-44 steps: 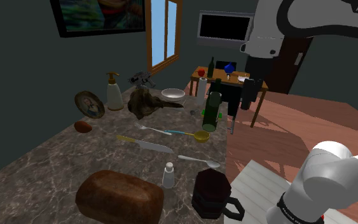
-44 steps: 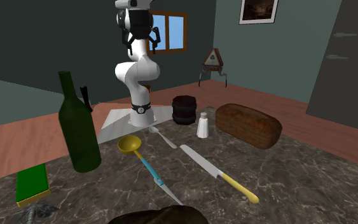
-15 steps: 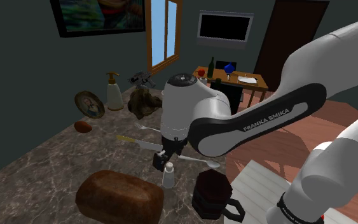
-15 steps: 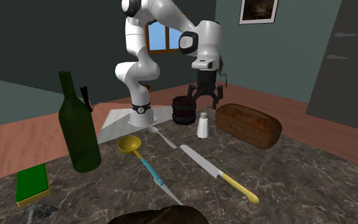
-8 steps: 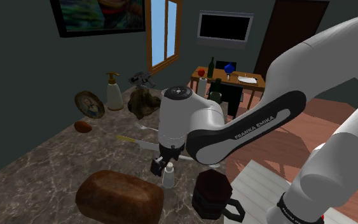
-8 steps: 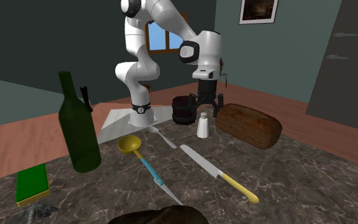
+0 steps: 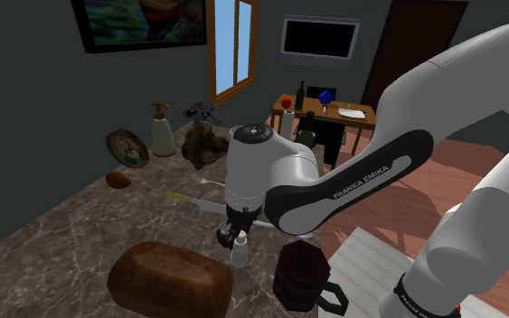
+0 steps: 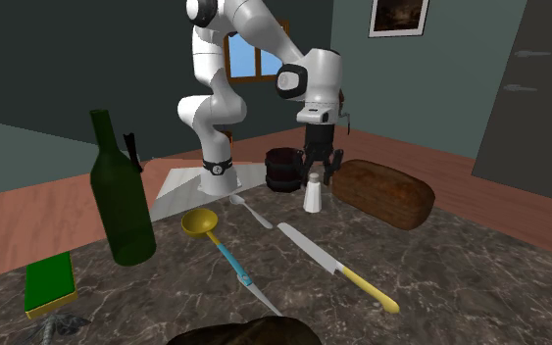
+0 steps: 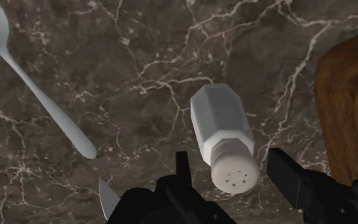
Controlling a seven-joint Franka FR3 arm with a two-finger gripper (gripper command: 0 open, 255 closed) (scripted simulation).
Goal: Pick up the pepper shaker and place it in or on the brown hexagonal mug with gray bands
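The pepper shaker point(image 7: 240, 253) point(image 8: 313, 194) is a small white bottle standing upright on the dark marble table point(image 7: 62, 235). The dark brown hexagonal mug point(image 7: 302, 271) point(image 8: 283, 169) stands close beside it, toward the stand. My black gripper point(image 7: 233, 237) point(image 8: 320, 165) hangs straight down over the shaker's top. In the wrist view the shaker point(image 9: 225, 130) has its perforated cap between my gripper's point(image 9: 230, 160) two fingers. They stand on either side of the cap with a thin gap on each side, not touching it.
A large brown bread loaf point(image 7: 171, 280) point(image 8: 381, 191) lies right beside the shaker, opposite the mug. A spoon point(image 9: 37, 83), a knife point(image 8: 332, 265) and a gold ladle point(image 8: 205, 225) lie nearby. A tall green bottle point(image 8: 122, 191) and a soap dispenser point(image 7: 162, 131) stand farther off.
The gripper has come down from above the shaker to its cap. Its fingers have narrowed from wide apart to a little wider than the cap. The shaker has not moved.
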